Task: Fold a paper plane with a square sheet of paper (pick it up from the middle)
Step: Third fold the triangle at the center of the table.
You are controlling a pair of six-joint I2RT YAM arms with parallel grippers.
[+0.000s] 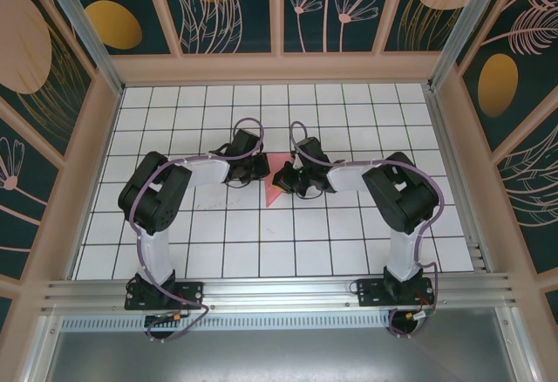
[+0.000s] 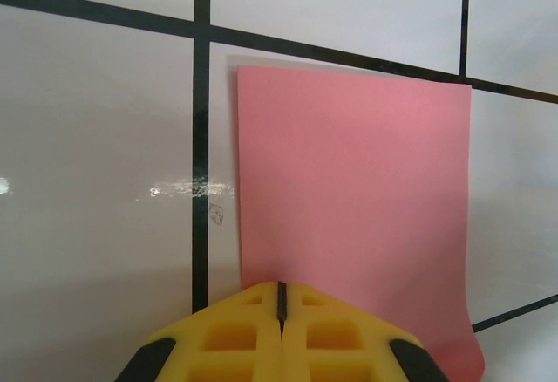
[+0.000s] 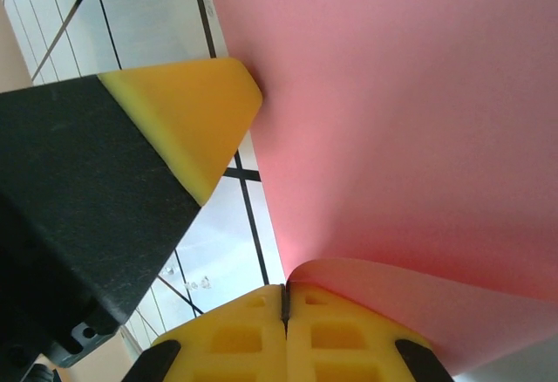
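The square sheet of paper (image 1: pixel 272 193) is pink-red and sits at the middle of the white gridded board (image 1: pixel 218 242), between both grippers. In the left wrist view the paper (image 2: pixel 357 208) spreads away from my left gripper (image 2: pixel 281 288), whose yellow jaws are pressed together at its near edge. My right gripper (image 3: pixel 285 290) is shut on a curled-up edge of the paper (image 3: pixel 401 120), which rises above the board. One of the left gripper's yellow fingertips (image 3: pixel 218 112) meets the sheet's side edge there. From above, the left gripper (image 1: pixel 264 171) and right gripper (image 1: pixel 279 178) nearly touch.
Black grid lines (image 2: pixel 200 138) cross the board. Wooden-framed patterned walls (image 1: pixel 279 66) enclose it at the back and sides, and a metal rail (image 1: pixel 279 293) carrying both arm bases runs along the near edge.
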